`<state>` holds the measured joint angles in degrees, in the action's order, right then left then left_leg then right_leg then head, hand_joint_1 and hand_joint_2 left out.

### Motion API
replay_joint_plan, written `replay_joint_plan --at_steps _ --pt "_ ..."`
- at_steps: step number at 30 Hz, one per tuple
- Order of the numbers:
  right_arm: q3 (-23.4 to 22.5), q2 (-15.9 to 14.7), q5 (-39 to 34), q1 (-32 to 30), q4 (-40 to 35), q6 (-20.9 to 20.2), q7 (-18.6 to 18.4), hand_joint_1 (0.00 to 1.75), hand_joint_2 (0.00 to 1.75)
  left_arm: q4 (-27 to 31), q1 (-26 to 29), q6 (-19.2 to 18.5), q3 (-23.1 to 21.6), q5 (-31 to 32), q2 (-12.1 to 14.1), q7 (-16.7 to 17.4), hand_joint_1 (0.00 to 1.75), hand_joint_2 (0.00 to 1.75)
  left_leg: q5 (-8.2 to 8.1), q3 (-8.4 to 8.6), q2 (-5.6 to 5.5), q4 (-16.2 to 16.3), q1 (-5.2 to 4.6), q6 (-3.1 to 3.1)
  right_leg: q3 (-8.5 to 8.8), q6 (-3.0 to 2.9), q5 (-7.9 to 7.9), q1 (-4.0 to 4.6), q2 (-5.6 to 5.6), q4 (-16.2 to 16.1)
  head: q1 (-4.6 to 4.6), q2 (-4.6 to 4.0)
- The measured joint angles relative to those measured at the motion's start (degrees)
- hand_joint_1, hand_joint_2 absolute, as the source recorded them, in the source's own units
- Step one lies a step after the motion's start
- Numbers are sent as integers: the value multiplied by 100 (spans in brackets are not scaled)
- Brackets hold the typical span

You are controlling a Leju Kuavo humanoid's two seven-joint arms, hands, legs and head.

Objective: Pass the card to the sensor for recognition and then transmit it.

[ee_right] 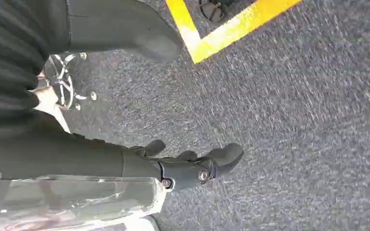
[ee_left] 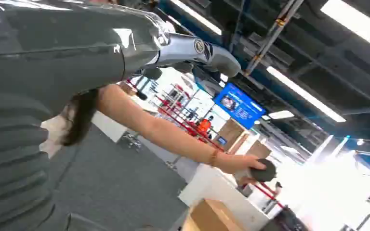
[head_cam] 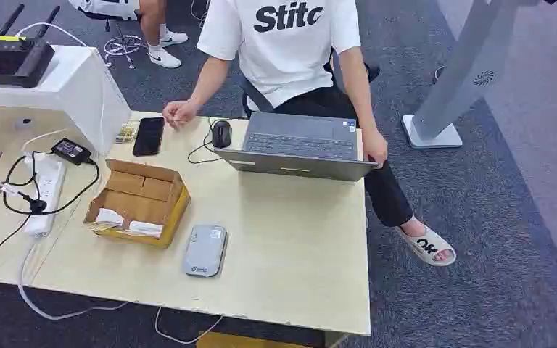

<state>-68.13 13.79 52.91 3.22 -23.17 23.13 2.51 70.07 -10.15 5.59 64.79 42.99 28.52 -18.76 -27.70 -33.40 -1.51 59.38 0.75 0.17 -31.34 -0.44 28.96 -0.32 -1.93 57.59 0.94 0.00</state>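
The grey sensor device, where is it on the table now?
In the head view, the grey sensor device lies flat near the table's front edge, just right of the open cardboard box, in front of the laptop.

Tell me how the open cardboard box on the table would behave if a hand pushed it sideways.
The shallow open brown cardboard box looks light, holding just a few white paper items, so it would probably slide easily on the smooth pale wooden table. Being low and wide, it seems unlikely to tip. Its raised flaps would likely bend if pressed.
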Motion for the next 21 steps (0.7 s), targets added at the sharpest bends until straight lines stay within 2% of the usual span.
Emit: replay_joint_plan --at_steps 5,10,15,21 --pt "0 -42 96 48 110 -59 7 0 175 -118 -471 219 -835 72 36 195 0 175 3 0 2 1 0 -1 -3 -2 -5 0 -3 0 -2 0" --pt "0 -74 180 81 197 -151 -9 0 175 -317 -936 407 -1685 164 -56 357 0 175 6 0 9 3 0 -4 -5 -3 -7 -1 -9 0 -2 0" --pt "0 -101 252 111 265 -236 -63 0 175 -544 -1318 531 -2552 295 -298 488 0 175 8 -1 19 3 -3 -1 -1 -6 -15 -3 -22 0 -4 0" --pt "2 -144 350 166 354 -387 -166 0 175 -785 -1796 667 -3735 453 -800 650 0 175 13 -5 34 6 -5 5 -13 2 -29 -5 -42 -2 -4 0"
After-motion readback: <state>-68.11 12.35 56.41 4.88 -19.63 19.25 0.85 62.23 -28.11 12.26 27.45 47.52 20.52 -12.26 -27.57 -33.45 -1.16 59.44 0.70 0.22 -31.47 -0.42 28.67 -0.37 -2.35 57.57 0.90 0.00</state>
